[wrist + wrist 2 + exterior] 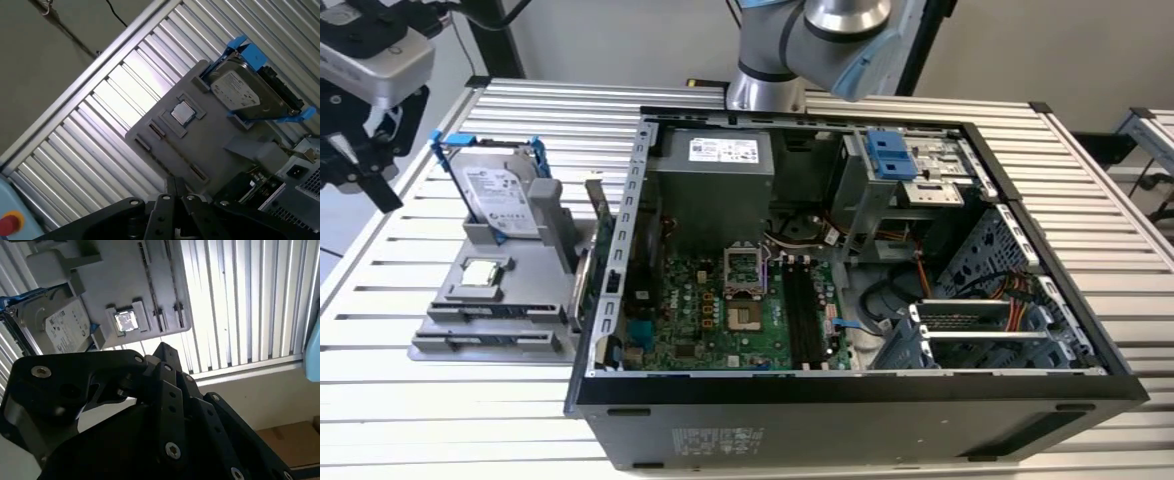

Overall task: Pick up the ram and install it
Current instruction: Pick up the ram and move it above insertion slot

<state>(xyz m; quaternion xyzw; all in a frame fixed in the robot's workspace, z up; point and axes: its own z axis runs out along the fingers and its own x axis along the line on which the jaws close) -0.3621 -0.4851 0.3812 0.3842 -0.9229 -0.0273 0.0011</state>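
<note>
Fingers (171, 192) pressed together — the ram (588, 262) (on edge beside the case (854, 420)) stands well apart.

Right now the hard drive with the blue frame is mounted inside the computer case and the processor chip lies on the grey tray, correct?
Not quite. The hard drive is not inside the computer case. It stands upright on the grey tray outside the case, on the exterior view's left, as the exterior view shows. The processor chip does lie on that tray.
</note>
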